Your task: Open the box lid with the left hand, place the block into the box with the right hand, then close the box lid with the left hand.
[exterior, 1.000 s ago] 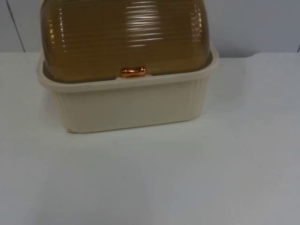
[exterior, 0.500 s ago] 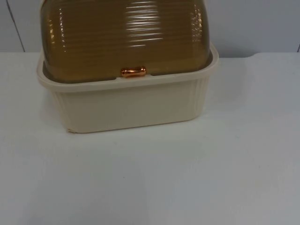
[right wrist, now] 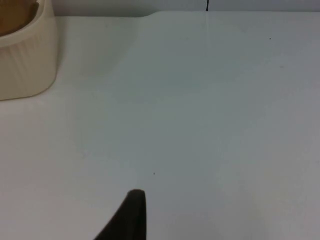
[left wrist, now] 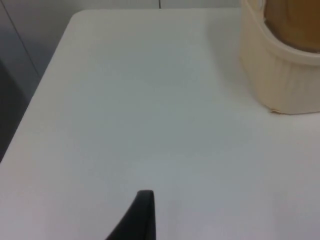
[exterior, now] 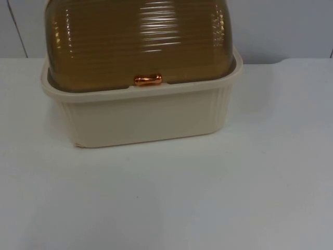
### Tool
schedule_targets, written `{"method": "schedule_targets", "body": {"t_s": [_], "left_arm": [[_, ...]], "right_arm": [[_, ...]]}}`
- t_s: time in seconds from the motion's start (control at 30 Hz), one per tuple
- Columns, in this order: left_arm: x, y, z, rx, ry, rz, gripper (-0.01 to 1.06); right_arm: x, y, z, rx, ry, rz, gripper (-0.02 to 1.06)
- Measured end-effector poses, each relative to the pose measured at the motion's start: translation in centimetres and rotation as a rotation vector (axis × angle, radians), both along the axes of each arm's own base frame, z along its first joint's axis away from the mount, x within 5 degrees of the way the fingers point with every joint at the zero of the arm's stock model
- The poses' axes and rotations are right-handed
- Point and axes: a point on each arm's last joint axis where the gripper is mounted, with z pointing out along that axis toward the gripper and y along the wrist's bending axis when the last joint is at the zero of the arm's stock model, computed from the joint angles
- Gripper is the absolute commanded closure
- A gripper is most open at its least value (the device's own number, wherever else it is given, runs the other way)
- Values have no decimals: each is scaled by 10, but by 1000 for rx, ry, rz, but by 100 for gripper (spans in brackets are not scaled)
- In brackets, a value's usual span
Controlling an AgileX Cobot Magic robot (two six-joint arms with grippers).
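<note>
A cream ribbed box [exterior: 140,117] stands at the back of the table, left of centre. Its brown see-through domed lid [exterior: 138,41] is down on the rim, with a small copper handle [exterior: 148,79] at the front edge. My left gripper [left wrist: 142,215] hovers over bare table to the left of the box [left wrist: 280,70], well apart from it. My right gripper [right wrist: 131,215] hovers over bare table to the right of the box [right wrist: 27,60], also apart from it. Both arms wait.
The white table top [exterior: 208,198] stretches wide in front of the box and to its right. A grey partition wall [exterior: 286,26] closes the back. The table's left edge [left wrist: 45,75] runs close to my left gripper.
</note>
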Motion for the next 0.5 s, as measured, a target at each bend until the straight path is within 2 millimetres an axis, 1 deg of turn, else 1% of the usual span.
{"method": "schedule_targets", "body": {"t_s": [0.3,0.5], "left_arm": [[0,2,0,-5,-2,24,0],[0,-4,0,33,5,-68,0]], "right_arm": [[0,0,0,0,0,0,1],[0,0,0,0,0,0,1]]}}
